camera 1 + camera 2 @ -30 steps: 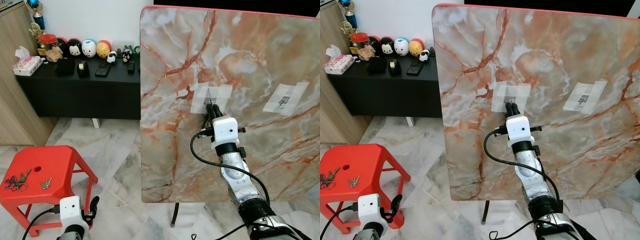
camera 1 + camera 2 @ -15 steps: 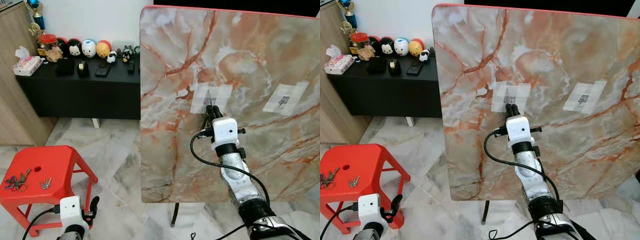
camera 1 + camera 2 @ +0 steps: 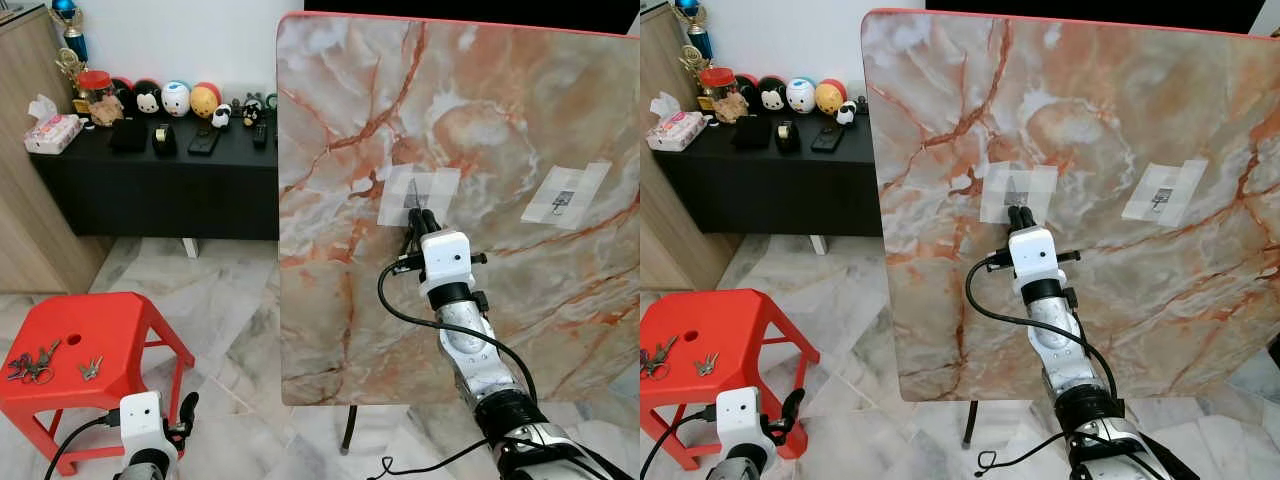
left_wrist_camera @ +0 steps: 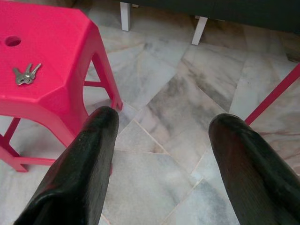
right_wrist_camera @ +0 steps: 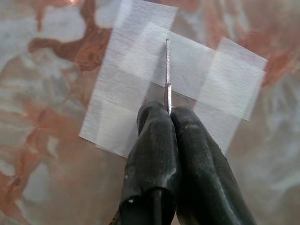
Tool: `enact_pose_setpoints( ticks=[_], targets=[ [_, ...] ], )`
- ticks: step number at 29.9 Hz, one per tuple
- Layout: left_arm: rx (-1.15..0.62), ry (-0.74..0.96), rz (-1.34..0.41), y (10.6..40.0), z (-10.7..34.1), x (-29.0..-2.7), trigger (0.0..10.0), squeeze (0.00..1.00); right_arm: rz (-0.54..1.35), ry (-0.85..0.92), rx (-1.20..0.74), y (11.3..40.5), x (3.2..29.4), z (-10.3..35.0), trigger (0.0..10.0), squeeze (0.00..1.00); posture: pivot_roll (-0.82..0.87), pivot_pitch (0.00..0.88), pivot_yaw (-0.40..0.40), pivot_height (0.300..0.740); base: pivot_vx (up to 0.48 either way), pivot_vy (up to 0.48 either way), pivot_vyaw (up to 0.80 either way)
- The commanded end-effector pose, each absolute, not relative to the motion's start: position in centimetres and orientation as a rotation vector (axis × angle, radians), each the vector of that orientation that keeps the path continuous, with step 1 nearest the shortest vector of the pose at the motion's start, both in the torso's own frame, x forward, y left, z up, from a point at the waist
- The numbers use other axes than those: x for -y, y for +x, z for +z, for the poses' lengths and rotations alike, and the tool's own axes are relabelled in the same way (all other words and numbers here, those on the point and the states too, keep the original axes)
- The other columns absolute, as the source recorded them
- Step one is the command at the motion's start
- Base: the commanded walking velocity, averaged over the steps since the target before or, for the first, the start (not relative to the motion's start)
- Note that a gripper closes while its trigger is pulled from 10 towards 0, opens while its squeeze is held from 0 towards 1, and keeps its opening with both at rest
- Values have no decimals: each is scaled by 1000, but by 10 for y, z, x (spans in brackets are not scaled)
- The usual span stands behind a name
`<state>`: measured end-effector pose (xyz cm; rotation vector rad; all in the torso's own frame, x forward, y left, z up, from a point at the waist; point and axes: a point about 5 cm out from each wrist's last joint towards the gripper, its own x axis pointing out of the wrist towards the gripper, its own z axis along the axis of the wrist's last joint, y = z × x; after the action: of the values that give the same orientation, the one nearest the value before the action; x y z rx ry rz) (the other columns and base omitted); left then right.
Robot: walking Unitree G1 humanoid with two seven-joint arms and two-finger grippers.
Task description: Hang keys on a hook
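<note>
My right gripper (image 3: 418,220) is raised against the upright marble board (image 3: 330,300). Its fingers (image 5: 154,136) are shut on a thin metal key (image 5: 167,70) seen edge-on. The key's tip lies over the left taped hook patch (image 3: 415,192). A second taped hook (image 3: 566,198) sits further right on the board. Down at the left, my left gripper (image 4: 166,119) hangs open over the floor beside the red stool (image 3: 110,325). A key bunch (image 3: 30,364) and a small pair of keys (image 3: 90,369) lie on the stool.
A black sideboard (image 3: 150,180) with toys, a tissue pack and remotes stands along the back wall. The board rests on a thin leg (image 3: 347,430). A black cable (image 3: 395,320) loops off my right wrist. Marble tiles (image 3: 230,300) cover the floor between stool and board.
</note>
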<state>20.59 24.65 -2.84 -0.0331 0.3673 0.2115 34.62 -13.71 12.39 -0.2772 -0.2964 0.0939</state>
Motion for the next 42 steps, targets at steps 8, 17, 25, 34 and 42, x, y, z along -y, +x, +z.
enact_pose_setpoints(
  ticks=[8,17,25,34,42],
  targets=[
    [-367,-12,194,207,-28,-245,10000,0,140,-286,278,348,132,122,10000,0,45,4,-85,740,0,0,0],
    [-364,-11,192,207,-27,-245,10000,0,127,-288,287,350,134,125,10000,0,44,2,-85,740,0,0,0],
    [-361,-11,191,208,-27,-244,10000,0,106,-274,330,349,137,130,10000,0,45,2,-85,740,0,0,0],
    [-360,-10,192,208,-27,-244,10000,0,105,-273,336,349,137,131,10000,0,46,3,-85,740,0,0,0],
    [-360,-11,191,208,-27,-244,10000,0,106,-286,310,351,138,129,10000,0,46,2,-85,740,0,0,0]
  ],
)
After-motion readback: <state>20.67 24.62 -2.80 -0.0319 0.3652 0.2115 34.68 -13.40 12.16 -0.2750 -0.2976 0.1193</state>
